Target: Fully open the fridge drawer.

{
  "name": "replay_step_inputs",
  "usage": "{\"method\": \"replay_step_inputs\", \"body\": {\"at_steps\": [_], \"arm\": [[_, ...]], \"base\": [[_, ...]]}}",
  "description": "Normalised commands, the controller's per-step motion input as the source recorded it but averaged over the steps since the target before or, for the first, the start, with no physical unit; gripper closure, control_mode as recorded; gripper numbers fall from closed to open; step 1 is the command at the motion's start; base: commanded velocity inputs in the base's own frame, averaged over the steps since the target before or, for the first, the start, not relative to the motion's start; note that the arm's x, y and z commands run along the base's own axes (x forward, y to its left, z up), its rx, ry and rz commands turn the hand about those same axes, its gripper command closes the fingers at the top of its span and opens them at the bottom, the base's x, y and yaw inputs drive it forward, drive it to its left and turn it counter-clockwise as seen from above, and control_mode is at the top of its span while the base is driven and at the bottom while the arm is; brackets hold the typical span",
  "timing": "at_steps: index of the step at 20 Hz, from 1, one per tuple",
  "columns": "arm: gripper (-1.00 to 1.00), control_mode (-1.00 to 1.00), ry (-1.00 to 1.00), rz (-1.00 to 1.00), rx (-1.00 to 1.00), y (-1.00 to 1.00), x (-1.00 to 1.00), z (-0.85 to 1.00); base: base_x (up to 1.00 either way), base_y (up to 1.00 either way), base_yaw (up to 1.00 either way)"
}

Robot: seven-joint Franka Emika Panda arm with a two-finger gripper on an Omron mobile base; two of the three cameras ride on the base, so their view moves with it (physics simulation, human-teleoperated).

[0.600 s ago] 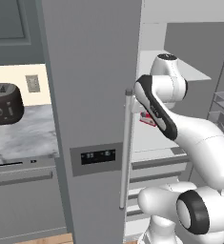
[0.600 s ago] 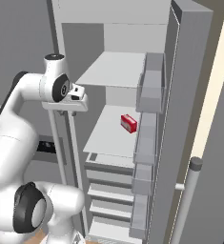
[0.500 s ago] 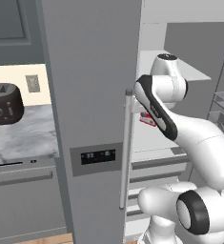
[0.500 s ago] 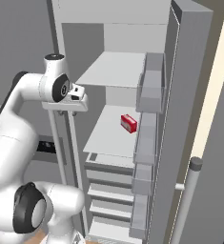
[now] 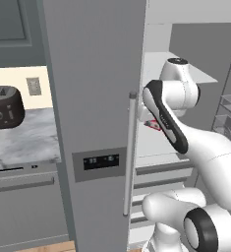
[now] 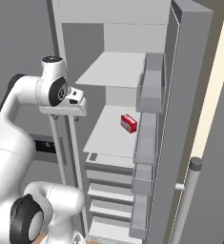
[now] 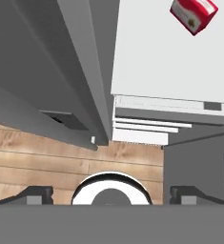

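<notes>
The fridge [image 5: 95, 98] filled frame centre in left base view; 1 door shut w/ 1 long bar handle [image 5: 129, 152] and black display panel [image 5: 101, 161], other door swung open at right of right base view, carrying 4 grey door bins [image 6: 150, 90]. 2 white shelves [image 6: 114, 69] inside. Fridge drawer [image 6: 111, 164] sat closed, lower centre, topmost of 4 alike. 1 toaster [image 5: 4, 106] on desk [image 5: 23, 140], left edge. 1 red box [image 6: 128, 123] on 2nd shelf. Claw [image 7: 111, 195] at bottom of hand view, tips wide apart, holding nothing.

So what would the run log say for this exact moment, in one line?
fridge: door open | fridge drawer: shut, untouched | gripper: open, empty, above the drawers | red carton: on shelf
</notes>
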Motion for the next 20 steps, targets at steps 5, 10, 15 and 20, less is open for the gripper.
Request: {"method": "replay_step_inputs", "body": {"at_steps": [5, 10, 15, 20], "arm": [[-1.00, -1.00, 0.00, 0.00, 0.00, 0.00, -0.15, -0.26], [-1.00, -1.00, 0.00, 0.00, 0.00, 0.00, -0.08, -0.35], [-1.00, 1.00, 0.00, 0.00, 0.00, 0.00, 0.00, 0.00], [-1.00, 1.00, 0.00, 0.00, 0.00, 0.00, 0.00, 0.00]], "base": [[0.00, 0.00, 0.00], [0.00, 0.00, 0.00], [-0.17, -0.16, 0.00], [-0.14, -0.39, 0.00]]}}
